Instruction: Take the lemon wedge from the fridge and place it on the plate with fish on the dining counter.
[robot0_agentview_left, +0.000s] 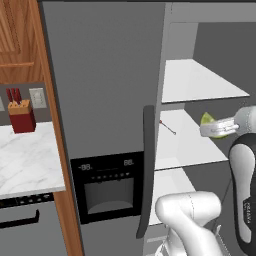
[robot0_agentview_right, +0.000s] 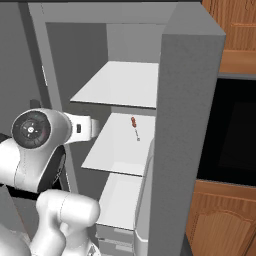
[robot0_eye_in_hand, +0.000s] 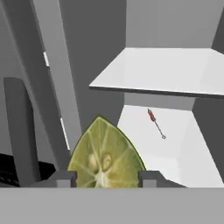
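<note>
Right at the fingertips (robot0_eye_in_hand: 65, 177), the 2 dark tips sit on either side of the lemon wedge (robot0_eye_in_hand: 106, 157), one against each flank, roughly half spread. The gripper (robot0_eye_in_hand: 106, 178) is grasping that wedge, no gap showing between tips and fruit. The cut face looks straight up at the hand camera, pale yellow-green flesh with segment lines, a dark green rind curving up to a point.

From the left base view, the gripper (robot0_agentview_left: 220, 129) reaches in from the right edge, and the lemon wedge (robot0_agentview_left: 209, 120) pokes out at its end, yellow-green against the white of the hand. It hangs in the open side of the fridge (robot0_agentview_left: 105, 75), over the middle shelf (robot0_agentview_left: 185, 145); whether it clears the shelf or touches it I cannot tell from here.

On that same shelf, further in, lies a small red-handled pin-like thing (robot0_agentview_left: 167, 127), well apart from the wedge. The upper shelf (robot0_agentview_left: 200, 80) is above it.

Moving out: the closed fridge door carries a long dark curved handle (robot0_agentview_left: 146, 170) and the black dispenser panel (robot0_agentview_left: 107, 187). Left of the fridge is a wooden side panel (robot0_agentview_left: 52, 100), then a marble-topped wall counter (robot0_agentview_left: 27, 160) with a red knife block (robot0_agentview_left: 22, 116) standing on it.

In the right base view the white arm (robot0_agentview_right: 37, 145) sits in front of the shelves, the open door (robot0_agentview_right: 187, 140) edge-on at the right.
</note>
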